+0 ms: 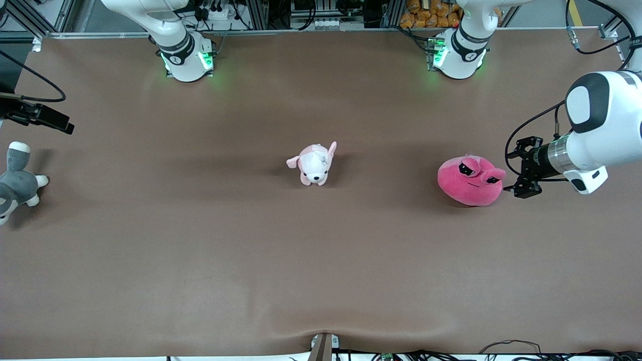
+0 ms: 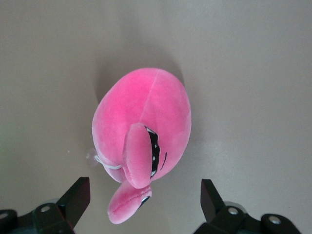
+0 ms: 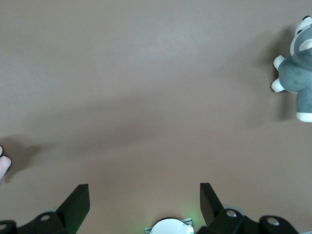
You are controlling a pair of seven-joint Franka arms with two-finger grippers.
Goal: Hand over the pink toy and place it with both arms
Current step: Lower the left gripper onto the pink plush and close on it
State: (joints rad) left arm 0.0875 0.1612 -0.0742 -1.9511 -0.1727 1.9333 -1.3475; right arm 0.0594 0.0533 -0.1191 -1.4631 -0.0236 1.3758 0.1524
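Observation:
The pink toy (image 1: 470,181) lies on the brown table toward the left arm's end, its two half-lidded eyes facing the front camera. My left gripper (image 1: 514,170) is open and raised beside it, on the side toward the left arm's end of the table. In the left wrist view the pink toy (image 2: 146,112) fills the middle, and one bulging eye shows between the open fingers of the left gripper (image 2: 144,190). My right gripper (image 3: 145,204) is open and empty, held up over the right arm's end of the table (image 1: 55,122), where the right arm waits.
A small pale pink-and-white plush puppy (image 1: 315,163) stands at the table's middle. A grey-and-white plush animal (image 1: 17,183) lies at the right arm's end, and it also shows in the right wrist view (image 3: 295,73). The two arm bases (image 1: 188,57) (image 1: 459,52) stand along the table's edge.

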